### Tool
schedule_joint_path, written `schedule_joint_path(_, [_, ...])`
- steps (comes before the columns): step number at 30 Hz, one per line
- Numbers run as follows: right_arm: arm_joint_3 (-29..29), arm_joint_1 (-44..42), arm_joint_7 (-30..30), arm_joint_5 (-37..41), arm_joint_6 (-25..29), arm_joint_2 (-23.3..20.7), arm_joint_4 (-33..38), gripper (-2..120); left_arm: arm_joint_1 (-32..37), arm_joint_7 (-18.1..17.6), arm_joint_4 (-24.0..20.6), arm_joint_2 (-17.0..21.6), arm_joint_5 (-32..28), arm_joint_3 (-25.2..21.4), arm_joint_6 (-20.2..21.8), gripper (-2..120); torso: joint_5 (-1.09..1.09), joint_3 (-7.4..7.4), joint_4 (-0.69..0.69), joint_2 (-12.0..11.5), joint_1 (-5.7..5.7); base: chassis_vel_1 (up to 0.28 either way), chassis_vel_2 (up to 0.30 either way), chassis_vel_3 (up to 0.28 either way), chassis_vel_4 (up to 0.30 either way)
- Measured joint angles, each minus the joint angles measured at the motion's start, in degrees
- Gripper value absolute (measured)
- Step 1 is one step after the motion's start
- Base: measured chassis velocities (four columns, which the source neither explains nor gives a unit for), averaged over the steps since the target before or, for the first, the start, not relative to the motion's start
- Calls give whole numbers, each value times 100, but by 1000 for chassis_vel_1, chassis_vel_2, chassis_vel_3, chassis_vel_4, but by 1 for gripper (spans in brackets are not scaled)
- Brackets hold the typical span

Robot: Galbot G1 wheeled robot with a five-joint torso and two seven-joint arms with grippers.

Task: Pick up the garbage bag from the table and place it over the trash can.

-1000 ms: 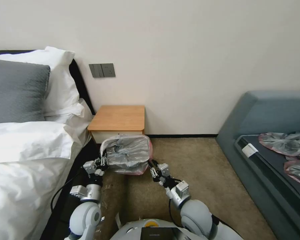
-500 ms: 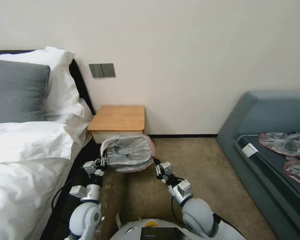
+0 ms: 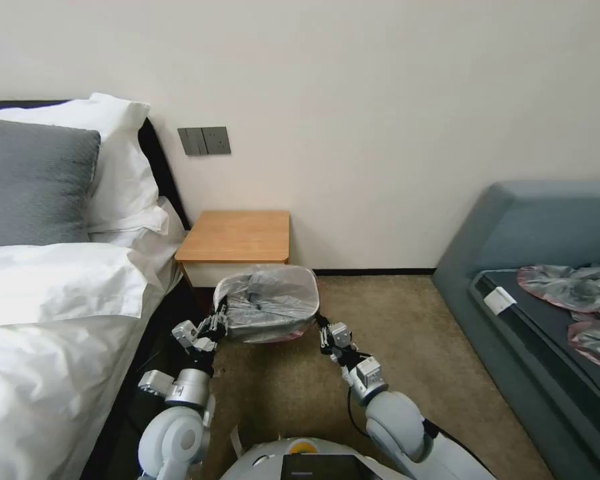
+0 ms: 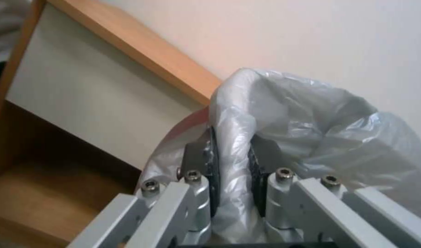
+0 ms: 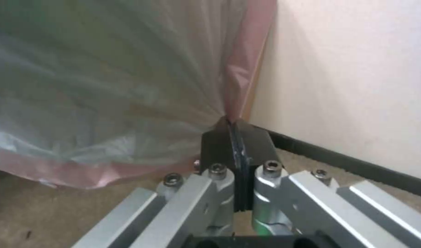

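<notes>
Here the garbage bag (image 3: 268, 303) hangs stretched between the two end effectors, just in front of the worktop (image 3: 237, 237)'s front edge and above the carpet (image 3: 393, 333). Its long axis runs side to side, left to right, with the open mouth turned upward and the pink rim trailing along the underside. The left end effector (image 3: 218, 323) is clenched on a thick fold of the bag's left side; the right end effector (image 3: 322, 325) is clenched on the pink edge at its right side. The worktop's orange-brown top is bare and stands against the cream wall (image 3: 380, 120). A bed (image 3: 53, 313) lies to the left and a grey-blue sofa (image 3: 533, 227) to the right.
</notes>
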Motion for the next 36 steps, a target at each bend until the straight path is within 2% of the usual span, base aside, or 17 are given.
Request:
schedule_joint_path(8, [80, 105, -14, -254, 112, 28, -300, 0, 110, 74, -96, -46, -151, 199, 19, 9, 0, 0, 0, 0, 0, 0, 0, 0, 0])
schedule_joint_path(10, [144, 33, -81, -808, 283, 32, -398, 0, 70, 84, 25, -41, 66, 171, -29, 9, -1, 0, 0, 0, 0, 0, 0, 0, 0])
schedule_joint_path(12, [169, -11, -115, -1010, 362, 20, -392, 2, 44, 85, 66, -30, 136, 122, -48, 9, -1, 0, 0, 0, 0, 0, 0, 0, 0])
schedule_joint_path(15, [211, -179, -209, -1539, 603, -60, -258, 15, -21, 86, 124, 6, 233, -87, -73, 9, -1, 0, 0, 0, 0, 0, 0, 0, 0])
schedule_joint_path(16, [211, -179, -209, -1539, 603, -60, -258, 15, -21, 86, 124, 6, 233, -87, -73, 9, -1, 0, 0, 0, 0, 0, 0, 0, 0])
schedule_joint_path(19, [206, -340, -382, -1888, 679, -236, -33, 31, -64, 87, 186, 9, 310, -388, -110, 9, 1, 0, 3, 0, 0, 0, 0, 0, 0])
schedule_joint_path(21, [212, -417, -443, -1952, 692, -288, 43, 34, -83, 87, 209, 16, 325, -432, -115, 9, -1, 0, 2, 0, 0, 0, 0, 0, 0])
schedule_joint_path(22, [238, -538, -534, -2026, 728, -356, 157, 41, -117, 86, 244, 31, 336, -475, -116, 9, -1, 0, 0, 0, 0, 0, 0, 0, 0])
schedule_joint_path(25, [271, -640, -604, -2079, 782, -408, 250, 48, -146, 86, 272, 40, 336, -501, -117, 9, -1, 0, -1, 0, 0, 0, 0, 0, 0])
schedule_joint_path(27, [329, -668, -559, -2108, 899, -385, 311, 58, -160, 101, 301, 41, 335, -518, -120, 9, 0, 0, 0, 0, 0, 0, 0, 0, 0])
schedule_joint_path(28, [329, -668, -559, -2108, 899, -385, 311, 58, -160, 101, 301, 41, 335, -518, -120, 9, 0, 0, 0, 0, 0, 0, 0, 0, 0])
schedule_joint_path(29, [386, -636, -485, -2050, 971, -320, 353, 67, -159, 147, 333, 43, 327, -531, -132, 9, 0, 0, -1, 0, 0, 0, 0, 0, 0])
schedule_joint_path(31, [514, -567, -473, -1692, 1077, -206, 485, 75, -149, 238, 397, 54, 285, -572, -168, 9, 0, 0, 1, 0, 0, 0, 0, 0, 0])
schedule_joint_path(33, [581, -542, -504, -1433, 1107, -157, 565, 78, -147, 284, 435, 62, 235, -599, -181, 9, 0, 0, 1, 0, 0, 0, 0, 0, 0])
schedule_joint_path(35, [739, -499, -681, -96, 1109, 3, 919, 90, -144, 403, 517, 83, -49, -683, -198, 9, -1, 0, 0, 0, 0, 0, 0, 0, 0])
schedule_joint_path(36, [739, -499, -681, -96, 1109, 3, 919, 90, -144, 403, 517, 83, -49, -683, -198, 9, -1, 0, 0, 0, 0, 0, 0, 0, 0])
